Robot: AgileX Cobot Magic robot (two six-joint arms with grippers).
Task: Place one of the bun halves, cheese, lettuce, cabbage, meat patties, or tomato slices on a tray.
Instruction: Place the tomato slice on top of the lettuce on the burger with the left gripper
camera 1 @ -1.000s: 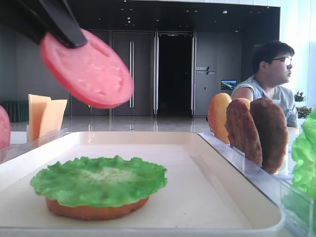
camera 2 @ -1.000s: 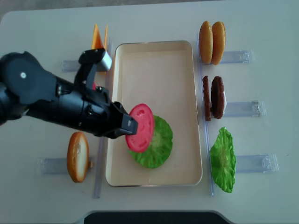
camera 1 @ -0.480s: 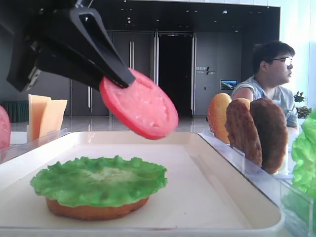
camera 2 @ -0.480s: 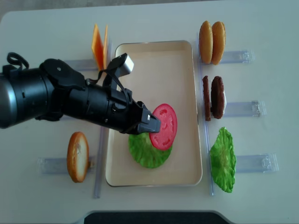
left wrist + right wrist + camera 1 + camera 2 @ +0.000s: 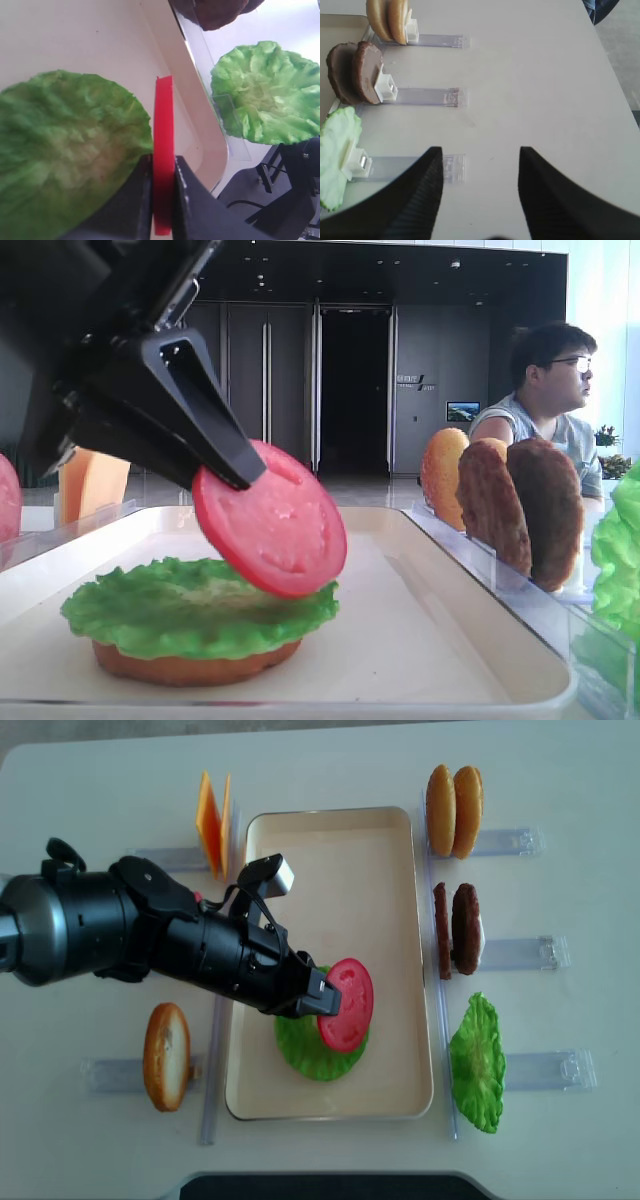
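Note:
My left gripper (image 5: 322, 999) is shut on a red tomato slice (image 5: 347, 1004), pinching it at its edge between both fingers (image 5: 181, 190). The slice (image 5: 270, 521) hangs tilted, nearly on edge (image 5: 163, 150), over the right part of a green lettuce leaf (image 5: 150, 608). I cannot tell whether the two touch. The leaf (image 5: 303, 1056) lies on an orange-brown bun half (image 5: 190, 665) in the cream tray (image 5: 330, 860). My right gripper (image 5: 480, 156) is open above bare table, holding nothing.
Clear racks flank the tray. On the left are cheese slices (image 5: 210, 818), a bun piece (image 5: 166, 1055) and another tomato slice (image 5: 8, 502). On the right are buns (image 5: 453, 797), meat patties (image 5: 458, 928) and a second lettuce leaf (image 5: 478, 1062). A seated person (image 5: 555, 390) is behind.
My left gripper has carried the tomato slice a short way right, then down and slightly back toward the lettuce. The slice now stands steeper. The grip has stayed shut.

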